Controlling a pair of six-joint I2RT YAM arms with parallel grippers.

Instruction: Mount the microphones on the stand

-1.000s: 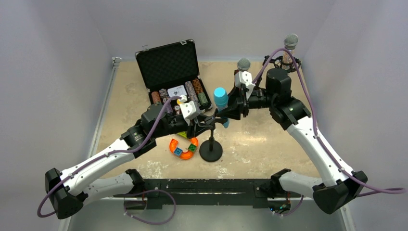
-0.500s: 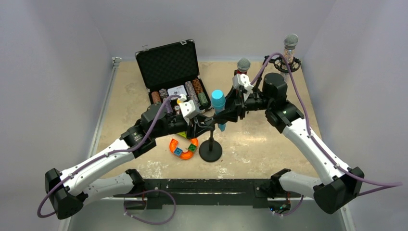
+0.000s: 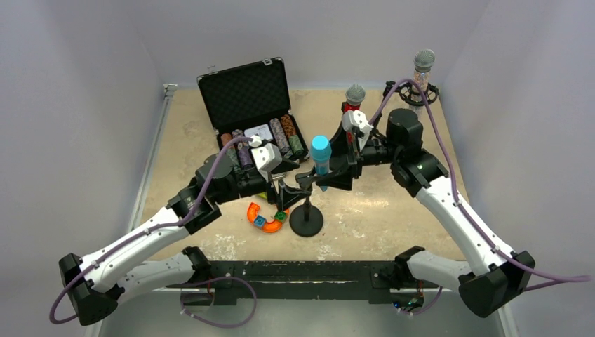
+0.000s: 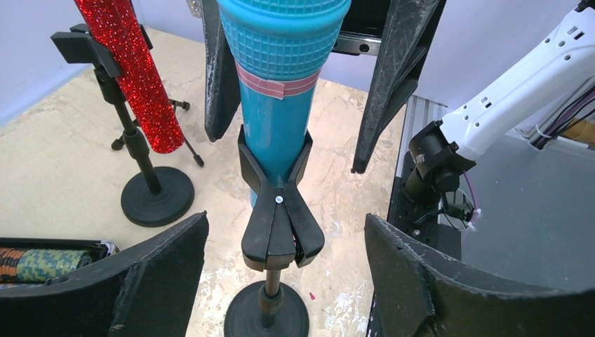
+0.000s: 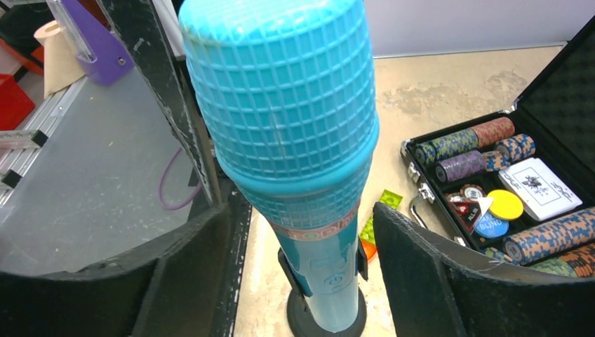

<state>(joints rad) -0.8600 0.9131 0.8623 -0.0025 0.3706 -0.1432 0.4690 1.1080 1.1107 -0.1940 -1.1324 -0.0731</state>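
The light-blue microphone (image 3: 321,150) stands upright in the black spring clip (image 4: 278,210) of the near stand (image 3: 306,223). My left gripper (image 4: 284,281) is open on either side of the clip's handles, touching nothing. From the other side, my right gripper (image 5: 302,281) is open around the blue microphone's (image 5: 295,126) body with gaps on both sides. The red glitter microphone (image 4: 133,77) sits on a second stand (image 4: 156,196) further back. A silver-pink microphone (image 3: 423,67) stands in a holder at the back right.
An open black case (image 3: 245,91) with poker chips and cards lies at the back left. An orange ring toy with coloured blocks (image 3: 266,214) rests just left of the near stand's base. Grey walls enclose the table.
Both grippers have opened. The right one let go of the blue microphone, which now sits lower in the clip, and the left one released the clip's handles and drew back slightly.
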